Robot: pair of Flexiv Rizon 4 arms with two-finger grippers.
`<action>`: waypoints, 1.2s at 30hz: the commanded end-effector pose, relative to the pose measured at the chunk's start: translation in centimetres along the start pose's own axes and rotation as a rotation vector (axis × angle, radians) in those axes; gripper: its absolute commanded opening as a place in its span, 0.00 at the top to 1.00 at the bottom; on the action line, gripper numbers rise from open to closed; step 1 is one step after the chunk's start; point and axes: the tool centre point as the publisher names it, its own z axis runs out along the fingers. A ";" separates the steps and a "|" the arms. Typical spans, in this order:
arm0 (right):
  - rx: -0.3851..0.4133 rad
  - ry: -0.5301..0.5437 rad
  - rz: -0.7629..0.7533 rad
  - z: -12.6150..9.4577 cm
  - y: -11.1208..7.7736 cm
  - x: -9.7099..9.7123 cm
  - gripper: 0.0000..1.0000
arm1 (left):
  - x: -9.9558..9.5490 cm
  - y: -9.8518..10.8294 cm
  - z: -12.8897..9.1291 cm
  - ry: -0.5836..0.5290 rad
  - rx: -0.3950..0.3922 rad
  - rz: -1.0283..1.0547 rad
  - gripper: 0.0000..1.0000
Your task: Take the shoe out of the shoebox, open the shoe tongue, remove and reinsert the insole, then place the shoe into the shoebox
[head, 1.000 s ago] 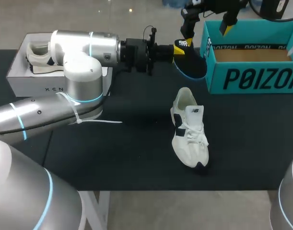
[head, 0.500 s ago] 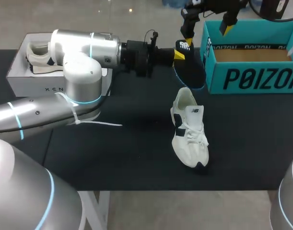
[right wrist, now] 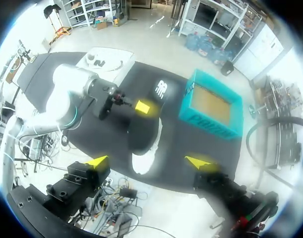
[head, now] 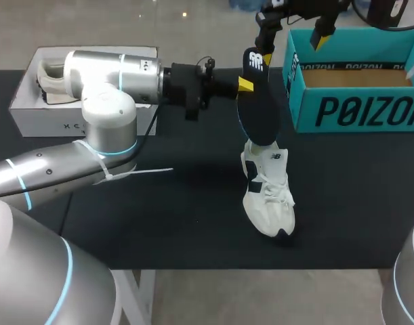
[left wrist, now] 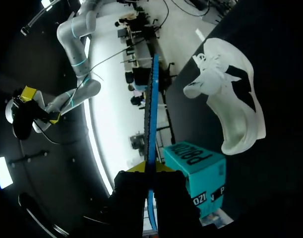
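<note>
The left gripper [head: 242, 84] is pinching the black insole [head: 259, 116] near its top — it is hanging almost upright, lower end just over the opening of the white sneaker [head: 269, 193].

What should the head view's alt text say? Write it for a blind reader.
The left claw holds a dark insole over the heel of a white shoe on the black table. The right claw hovers open by a teal shoebox.
</note>
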 end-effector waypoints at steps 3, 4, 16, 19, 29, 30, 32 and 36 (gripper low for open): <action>0.001 0.000 0.000 0.0 0.1 0.0 0.00 | 0.2 1.2 0.9 0.048 0.008 -0.018 1.00; 0.001 0.000 0.000 0.0 0.1 0.0 0.00 | 0.2 1.2 0.9 0.048 0.008 -0.018 1.00; 0.001 0.000 0.000 0.0 0.1 0.0 0.00 | 0.2 1.2 0.9 0.048 0.008 -0.018 1.00; 0.001 0.000 0.000 0.0 0.1 0.0 0.00 | 0.2 1.2 0.9 0.048 0.008 -0.018 1.00; -0.068 0.596 0.195 2.8 -1.8 -6.3 0.00 | 0.2 1.2 0.9 0.048 0.008 -0.018 1.00; -0.065 0.635 0.222 3.4 -2.2 -6.7 0.00 | 0.2 1.2 0.9 0.048 0.008 -0.018 1.00; -0.076 0.744 0.246 4.4 -2.9 -7.3 0.00 | 0.2 1.2 0.9 0.048 0.008 -0.018 1.00; -0.084 0.871 0.281 5.9 -3.7 -7.8 0.00 | 0.2 1.2 0.9 0.048 0.008 -0.018 1.00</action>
